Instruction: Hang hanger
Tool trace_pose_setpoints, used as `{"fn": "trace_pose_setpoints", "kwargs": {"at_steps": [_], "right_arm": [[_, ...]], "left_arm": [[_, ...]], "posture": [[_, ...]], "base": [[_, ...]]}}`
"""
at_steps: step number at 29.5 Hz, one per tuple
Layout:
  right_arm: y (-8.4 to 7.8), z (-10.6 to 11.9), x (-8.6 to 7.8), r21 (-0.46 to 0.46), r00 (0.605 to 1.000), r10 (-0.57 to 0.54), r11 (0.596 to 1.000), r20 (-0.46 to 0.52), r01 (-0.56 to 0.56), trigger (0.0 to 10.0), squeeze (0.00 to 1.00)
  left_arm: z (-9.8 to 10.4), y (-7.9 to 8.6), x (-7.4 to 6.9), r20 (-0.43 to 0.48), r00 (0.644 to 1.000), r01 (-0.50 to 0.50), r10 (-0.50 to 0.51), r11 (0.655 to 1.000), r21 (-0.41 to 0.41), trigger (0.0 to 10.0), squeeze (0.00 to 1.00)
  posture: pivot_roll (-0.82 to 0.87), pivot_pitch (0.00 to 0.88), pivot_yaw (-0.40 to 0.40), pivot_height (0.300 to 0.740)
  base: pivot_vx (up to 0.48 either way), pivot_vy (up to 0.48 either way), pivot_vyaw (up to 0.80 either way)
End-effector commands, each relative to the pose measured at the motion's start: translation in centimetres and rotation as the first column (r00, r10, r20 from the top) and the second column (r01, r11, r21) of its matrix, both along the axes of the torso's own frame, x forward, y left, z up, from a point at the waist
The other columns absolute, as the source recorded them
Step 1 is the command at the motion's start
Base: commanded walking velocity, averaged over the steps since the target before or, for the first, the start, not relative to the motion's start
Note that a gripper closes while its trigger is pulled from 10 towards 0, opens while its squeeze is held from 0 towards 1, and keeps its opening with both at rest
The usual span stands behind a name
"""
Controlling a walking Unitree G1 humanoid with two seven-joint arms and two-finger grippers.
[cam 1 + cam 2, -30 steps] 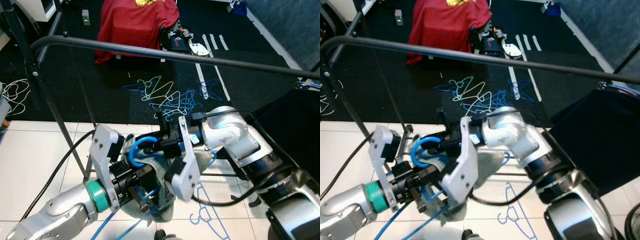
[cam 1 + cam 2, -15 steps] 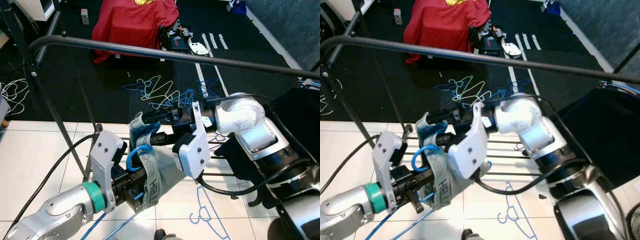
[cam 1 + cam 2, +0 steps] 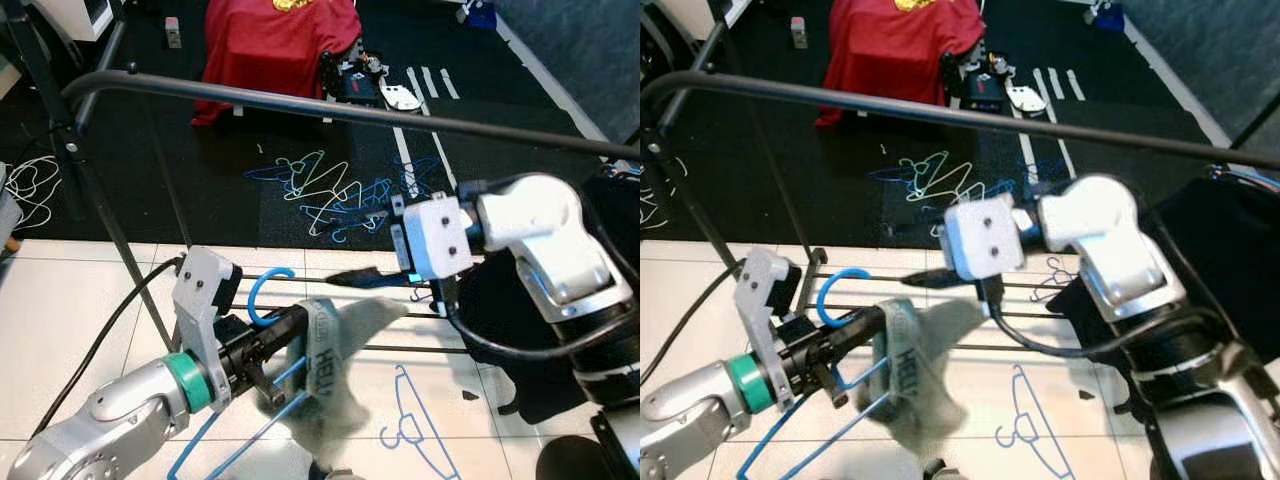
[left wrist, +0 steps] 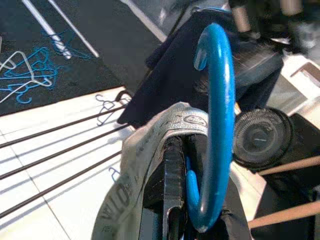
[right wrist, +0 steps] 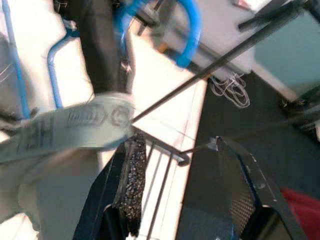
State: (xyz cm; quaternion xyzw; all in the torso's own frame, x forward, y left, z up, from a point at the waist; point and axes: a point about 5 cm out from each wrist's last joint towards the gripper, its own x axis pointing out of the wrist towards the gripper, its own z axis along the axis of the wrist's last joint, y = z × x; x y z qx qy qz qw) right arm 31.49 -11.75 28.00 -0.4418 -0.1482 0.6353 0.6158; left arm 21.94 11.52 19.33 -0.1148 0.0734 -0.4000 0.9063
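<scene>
**A:** What do you have in your left gripper (image 3: 285, 335) now?

**B:** You have the blue plastic hanger (image 3: 262, 296) with the grey cloth with letters on its band (image 3: 340, 345) draped on it. The left gripper's fingers are clamped on the hanger just under its hook. The hook points up, low over the white tiled floor (image 3: 60, 300), below the long dark metal rail (image 3: 330, 110).

**A:** What just changed?

**B:** A second ago your right gripper (image 3: 350, 278) was down on the cloth, right beside the left one. Now it has let go and pulled back toward the thin bars at the foot of the rack. Its fingers are apart and hold nothing. The cloth now hangs loose from the hanger.

**A:** What does that mean for the job?

**B:** I think the cloth is only partly on, so gripping it again with the right gripper and pulling it on further is next. After that you would lift the hook up and over the rail. The rail is well above the hook, so it is a big lift.

**A:** Anything to watch?

**B:** The cloth looks loose and could slide off. Other wire hangers (image 3: 335, 195) lie in a heap on the dark carpet beyond.
</scene>
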Motion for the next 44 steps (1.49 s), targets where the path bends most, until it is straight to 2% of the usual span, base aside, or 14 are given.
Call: {"fn": "trace_pose_setpoints", "kwargs": {"at_steps": [1, 3, 6, 11, 13, 17, 18, 19, 22, 24, 30, 31, 32, 44], "right_arm": [[-0.3, 0.4, 0.2, 0.009, 1.0, -0.023, 1.0, 0.021, 0.023, 10.0, 0.0], [-0.8, 1.3, 1.2, 0.146, 0.992, -0.124, 0.982, 0.018, 0.12, 10.0, 0.0], [-1.3, 1.0, 1.1, 0.142, 0.989, -0.148, 0.979, 0.019, 0.144, 10.0, 0.0], [-3.2, -0.3, 0.3, 0.013, 0.987, -0.158, 0.987, 0.008, 0.158, 10.0, 0.0], [-3.6, -0.1, 0.0, 0.03, 0.986, -0.156, 0.987, -0.06, 0.158, 10.0, 0.0], [-3.6, -0.1, 0.0, 0.03, 0.986, -0.156, 0.987, -0.06, 0.158, 10.0, 0.0], [-3.7, -0.2, -0.2, 0.066, 0.984, -0.148, 0.986, -0.104, 0.155, 10.0, 0.65], [-3.1, -1.1, -0.5, 0.099, 0.984, -0.13, 0.985, -0.121, 0.142, 10.0, 1.0], [-2.3, -2.0, -0.7, 0.13, 0.987, -0.113, 0.983, -0.117, 0.128, 10.0, 1.0], [-0.7, -3.3, -1.4, 0.162, 0.984, -0.048, 0.984, -0.17, 0.076, 10.0, 1.0], [-0.3, -3.6, -1.6, 0.166, 0.98, -0.026, 0.984, -0.196, 0.06, 10.0, 1.0], [-0.3, -3.9, -1.9, 0.144, 0.969, -0.007, 0.989, -0.247, 0.044, 10.0, 1.0], [-0.5, -4.0, -1.9, 0.128, 0.967, -0.013, 0.991, -0.253, 0.047, 10.0, 0.0], [-1.4, -4.4, -2.5, 0.099, 0.935, -0.032, 0.992, -0.352, 0.072, 10.0, 0.0]], "left_arm": [[0.1, -0.1, -0.3, 0.006, 1.0, 0.022, -0.022, 1.0, -0.013, 10.0, 0.0], [0.1, 0.4, -0.2, 0.02, 1.0, -0.002, 0.002, 1.0, -0.004, 10.0, 0.0], [0.2, 0.4, -0.2, 0.024, 1.0, -0.009, 0.009, 1.0, -0.009, 10.0, 0.0], [0.6, -0.3, -0.4, 0.054, 0.998, 0.031, -0.029, 0.999, -0.04, 10.0, 0.0], [0.8, -0.6, -0.4, 0.085, 0.995, 0.051, -0.05, 0.999, -0.018, 10.0, 0.0], [0.8, -0.6, -0.4, 0.085, 0.995, 0.051, -0.05, 0.999, -0.018, 10.0, 0.0], [1.1, -0.5, 0.0, 0.13, 0.99, 0.055, -0.058, 0.998, 0.032, 10.0, 0.0], [1.4, -0.1, 0.4, 0.175, 0.981, 0.063, -0.081, 0.992, 0.106, 10.0, 0.0], [1.5, 0.4, 0.6, 0.206, 0.972, 0.076, -0.111, 0.982, 0.173, 10.0, 0.0], [1.7, 1.1, 0.5, 0.261, 0.948, 0.102, -0.183, 0.95, 0.294, 10.0, 0.0], [1.7, 1.2, 0.4, 0.284, 0.937, 0.106, -0.205, 0.938, 0.33, 10.0, 0.0], [1.9, 1.4, 0.5, 0.327, 0.921, 0.085, -0.214, 0.926, 0.367, 10.0, 0.0], [2.1, 1.4, 0.5, 0.37, 0.902, 0.065, -0.223, 0.917, 0.394, 10.0, 0.0], [2.4, 0.1, 0.6, 0.482, 0.822, 0.06, -0.303, 0.888, 0.456, 10.0, 0.0]], "posture": [[-0.01, 0.123, -0.023, 0.74], [0.0, 0.123, -0.022, 0.74], [0.0, 0.123, -0.022, 0.74], [-0.04, 0.132, -0.033, 0.74], [-0.05, 0.131, -0.035, 0.74], [-0.05, 0.131, -0.035, 0.74], [-0.04, 0.132, -0.035, 0.74], [-0.03, 0.139, -0.023, 0.74], [-0.02, 0.141, -0.021, 0.74], [0.0, 0.142, -0.019, 0.74], [0.0, 0.142, -0.019, 0.74], [0.01, 0.14, -0.019, 0.74], [0.0, 0.137, -0.014, 0.74], [-0.02, 0.133, -0.011, 0.74]], "base": [[0.0, 0.0, 0.0], [0.0, 0.0, 0.0], [0.0, 0.0, 0.0], [0.0, 0.0, 0.0], [0.0, 0.0, 0.0], [0.0, 0.0, 0.0], [0.0, 0.0, 0.0], [0.0, 0.0, 0.0], [0.0, 0.0, 0.0], [0.0, 0.0, 0.0], [0.0, 0.0, 0.0], [0.0, 0.0, 0.0], [0.0, 0.0, 0.0], [0.0, 0.0, 0.0]]}}
